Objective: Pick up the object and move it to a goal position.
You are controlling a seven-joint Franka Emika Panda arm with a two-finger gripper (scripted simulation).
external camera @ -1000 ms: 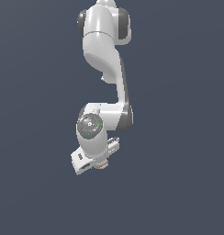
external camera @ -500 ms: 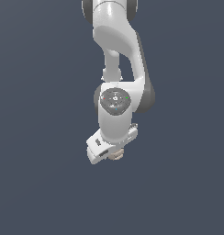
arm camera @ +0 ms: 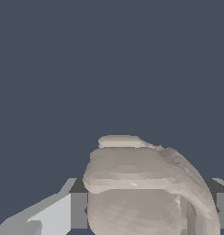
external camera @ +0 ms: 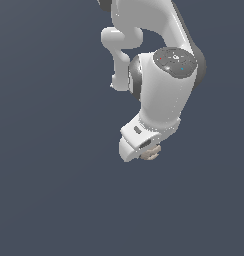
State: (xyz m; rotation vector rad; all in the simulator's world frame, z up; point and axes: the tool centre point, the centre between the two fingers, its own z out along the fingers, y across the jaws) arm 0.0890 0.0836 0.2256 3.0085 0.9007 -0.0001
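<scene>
Beige ribbed object (external camera: 152,153) sitting just below centre-right of the exterior frame, tucked right at the tip of the white gripper (external camera: 146,150), pinched between the fingers (arm camera: 54,215) in the wrist view. Nothing underneath, no goal marker visible anywhere

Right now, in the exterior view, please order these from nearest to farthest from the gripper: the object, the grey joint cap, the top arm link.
1. Object: held in the gripper, at its tip.
2. Grey joint cap: above the gripper, toward the exterior view's right.
3. Top arm link: highest, at the picture's upper edge.
</scene>
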